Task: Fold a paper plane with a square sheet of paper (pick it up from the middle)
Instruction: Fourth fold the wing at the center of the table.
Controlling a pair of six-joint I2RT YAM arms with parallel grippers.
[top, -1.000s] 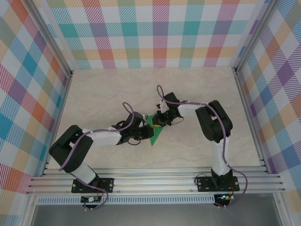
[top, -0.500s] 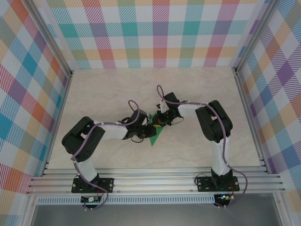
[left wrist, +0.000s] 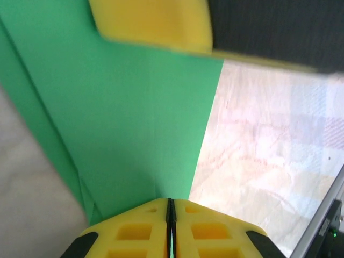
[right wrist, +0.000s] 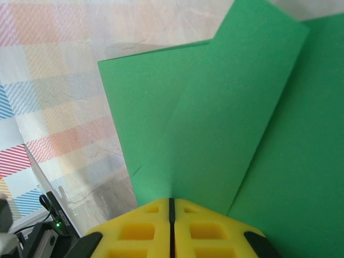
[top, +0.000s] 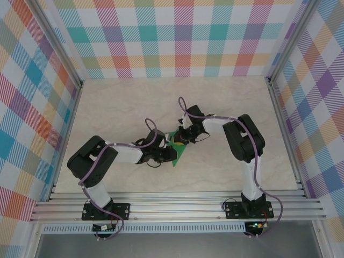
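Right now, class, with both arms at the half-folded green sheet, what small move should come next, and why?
Probably draw the left fingers along the fold to sharpen it while the right fingers hold the square sheet of paper steady. The right pair is shut and the left pair slightly open at the sheet, whose overlapping layers look only softly creased.

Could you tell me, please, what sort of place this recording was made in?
Most likely a lab test cell for robots: the left arm and right arm are bolted to an aluminium rail, and brightly checked walls box in the marbled tabletop.
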